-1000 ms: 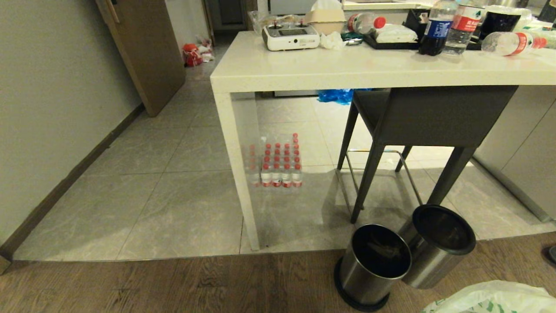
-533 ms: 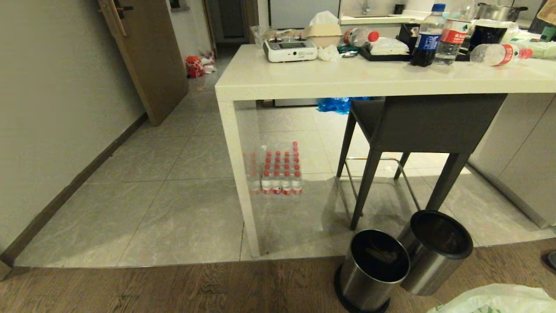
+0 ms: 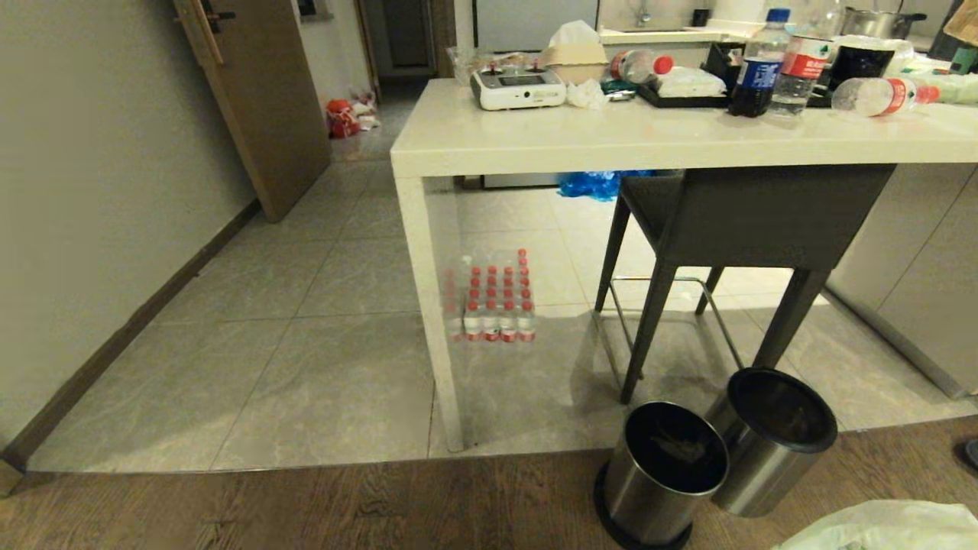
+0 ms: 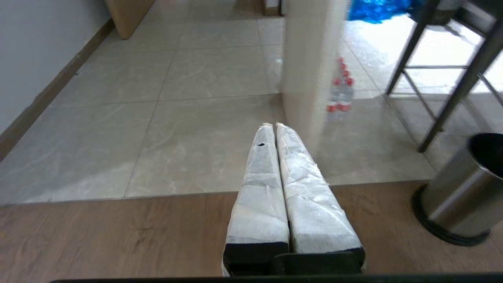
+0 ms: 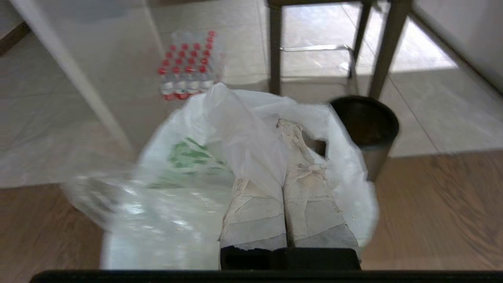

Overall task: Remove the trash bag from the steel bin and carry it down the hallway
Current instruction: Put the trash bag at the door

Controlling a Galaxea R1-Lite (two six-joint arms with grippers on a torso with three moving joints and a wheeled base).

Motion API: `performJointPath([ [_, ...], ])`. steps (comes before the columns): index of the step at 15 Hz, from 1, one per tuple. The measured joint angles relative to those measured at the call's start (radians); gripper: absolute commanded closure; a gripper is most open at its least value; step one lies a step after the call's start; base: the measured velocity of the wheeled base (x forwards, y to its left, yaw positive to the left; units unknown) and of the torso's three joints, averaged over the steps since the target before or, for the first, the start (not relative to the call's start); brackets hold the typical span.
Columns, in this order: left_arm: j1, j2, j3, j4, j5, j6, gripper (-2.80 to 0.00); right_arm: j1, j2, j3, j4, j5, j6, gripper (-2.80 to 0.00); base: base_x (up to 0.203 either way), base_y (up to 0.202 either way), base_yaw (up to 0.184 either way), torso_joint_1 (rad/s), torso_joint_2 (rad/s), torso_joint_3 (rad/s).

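Note:
The trash bag [image 5: 184, 173], thin translucent white plastic with green print, hangs bunched from my right gripper [image 5: 281, 129], which is shut on its top; plastic covers one finger. A corner of the bag [image 3: 886, 528] shows at the bottom right of the head view, over the wood floor. Two steel bins stand touching by the chair, the nearer one [image 3: 661, 473] and a second [image 3: 773, 439], both dark inside. One bin [image 5: 365, 125] lies just beyond the bag. My left gripper [image 4: 274, 125] is shut, holds nothing, and hovers over the wood floor left of a bin [image 4: 459, 196].
A white table [image 3: 649, 134] with bottles and clutter stands ahead, a dark chair [image 3: 733, 221] tucked under it. A pack of red-capped bottles [image 3: 493, 302] sits by the table leg [image 3: 435, 305]. Grey tiled floor [image 3: 306, 305] runs left of the table past a brown door [image 3: 260, 99] to the hallway [image 3: 397, 38].
The whole head view has shifted slightly down and to the right, so the camera has moved. The bag's corner sits slightly further right in the picture. The bins stand as before.

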Motion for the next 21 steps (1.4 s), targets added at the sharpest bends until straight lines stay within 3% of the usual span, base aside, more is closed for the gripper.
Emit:
performJointPath([
  [21,0.0,0.0,0.0,0.0,0.001,-0.002,0.0,0.0,0.0,0.0,0.001,-0.001,-0.001,0.0,0.0,0.193,0.001,0.004,0.0,0.004],
])
